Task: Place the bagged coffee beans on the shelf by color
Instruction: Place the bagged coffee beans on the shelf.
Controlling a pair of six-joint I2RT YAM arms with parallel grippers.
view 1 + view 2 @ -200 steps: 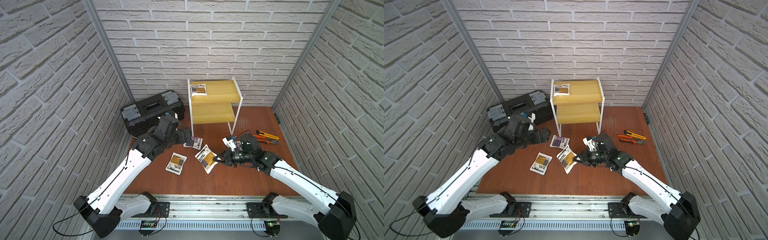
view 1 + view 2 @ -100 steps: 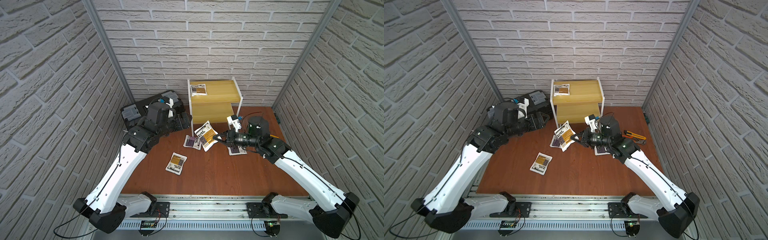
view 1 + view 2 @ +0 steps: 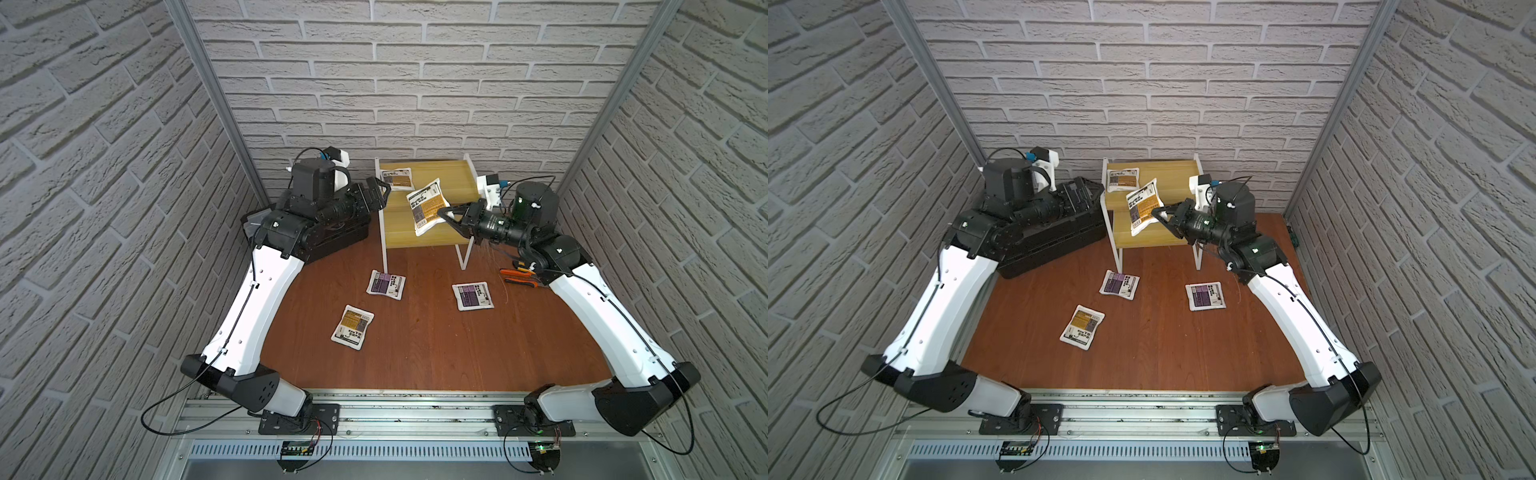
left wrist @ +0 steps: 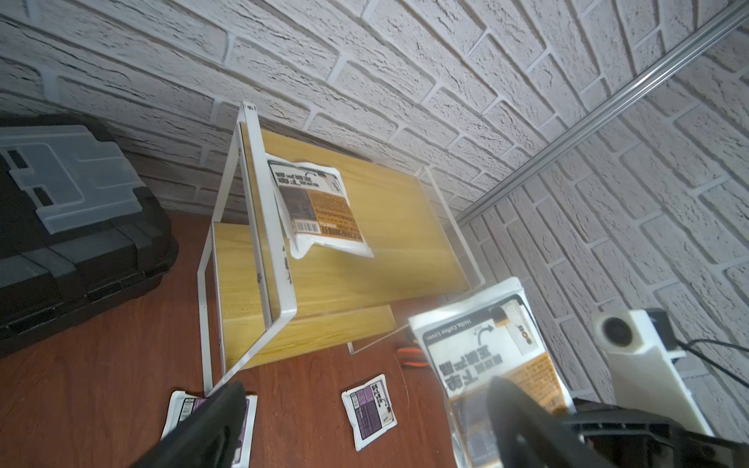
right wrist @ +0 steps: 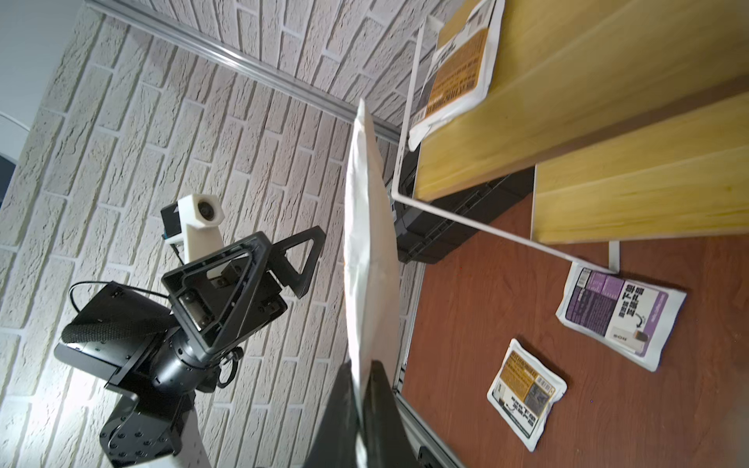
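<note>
Top view | step: shelving by colour | right gripper [image 3: 444, 215] clenched on held orange pouch [image 3: 427, 203], tilted beyond fingertips above shelf [image 3: 446, 176] | left gripper [image 3: 379, 192] spread, empty | next, likely: lower beside shelved orange pouch [image 3: 400, 179], release.

Top views look down; wrist views share shelf [image 4: 405, 243].

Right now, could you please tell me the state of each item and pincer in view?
Right pincer: shut on the gripped orange pouch, in the air by the shelf.
Left pincer: open, empty.
Top-board orange pouch: lying flat.
Tabletop orange pouch: lying flat.
Purple pouch by the shelf leg: flat on the table.
Other purple pouch: flat on the table.
Toolbox: closed.
</note>
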